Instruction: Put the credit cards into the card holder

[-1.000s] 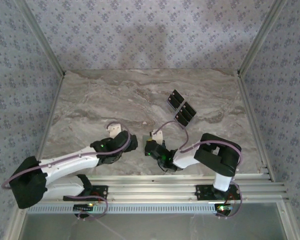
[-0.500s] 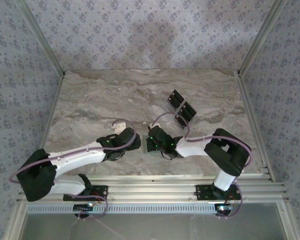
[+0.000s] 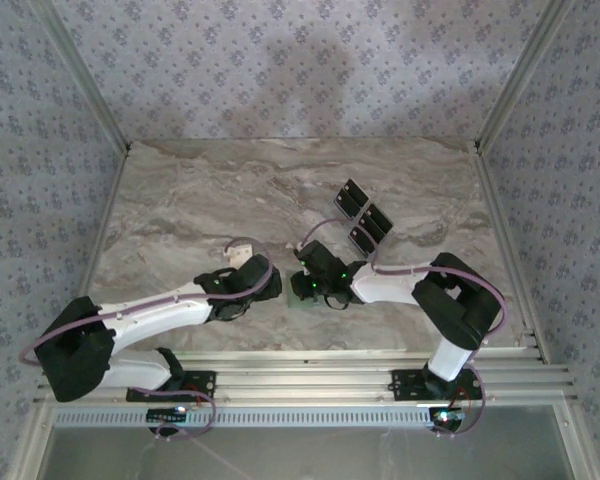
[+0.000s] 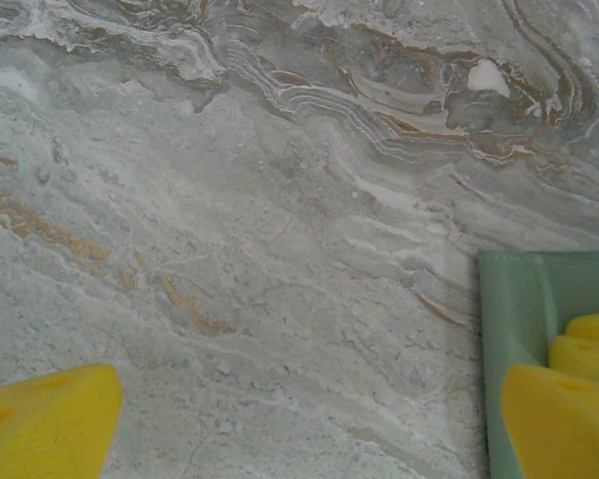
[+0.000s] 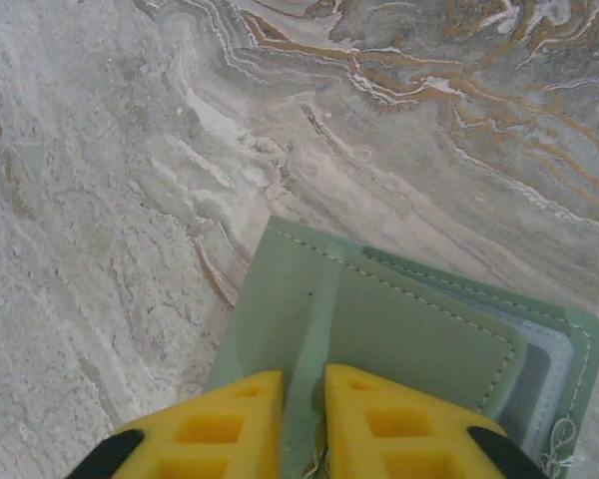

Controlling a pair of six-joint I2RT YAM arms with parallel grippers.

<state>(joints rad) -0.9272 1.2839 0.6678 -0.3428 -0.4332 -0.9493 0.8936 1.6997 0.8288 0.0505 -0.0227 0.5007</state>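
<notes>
Over the last second both arms have shifted only slightly over the counter (image 3: 180, 210), and their wrists are now sitting close together near its front middle. The right fingers (image 5: 379, 424) are standing only a sliver apart, pointing down at the card holder (image 5: 379, 319). Its pale green flap is showing through the slim gap between them, and both tips are lying over its near edge. I cannot tell whether they are pinching that flap or merely resting against it. The holder is lying flat and opened on the counter, its greyish inner pocket showing off to the right in that wrist view. The left fingers (image 4: 45, 414) are spread wide and grasping nothing. The holder's edge is lying just beside the one on the right of their view, with bare marble under the gap. Several dark credit cards (image 3: 377, 218) are sitting in a grey rack further back, apart from both sets of fingers.
</notes>
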